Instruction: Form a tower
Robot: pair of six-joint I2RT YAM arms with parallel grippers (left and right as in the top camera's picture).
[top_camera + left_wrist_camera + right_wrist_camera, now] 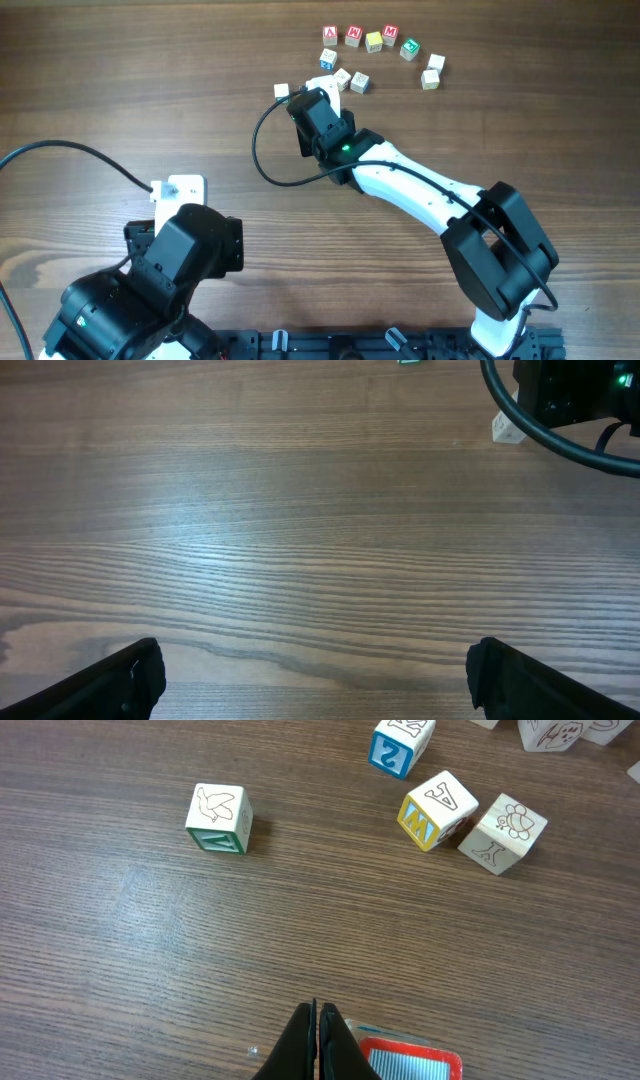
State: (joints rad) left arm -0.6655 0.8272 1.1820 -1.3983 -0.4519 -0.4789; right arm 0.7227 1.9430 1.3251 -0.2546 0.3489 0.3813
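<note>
Right gripper [317, 1038], pinched shut and empty, sits just beside the red-topped pale wooden cube tower [410, 1060], probably to nudge it straight; left gripper [318, 678] hangs wide open.

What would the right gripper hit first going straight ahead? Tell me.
The table, probably: the right gripper, jaws shut, points slantingly down at the table, passing between the bird cube and the blue-sided cube. Depth is unclear.

Overhead straight down, right wrist low behind claw [317, 1020], probably sharing loose cubes [440, 810]
</note>
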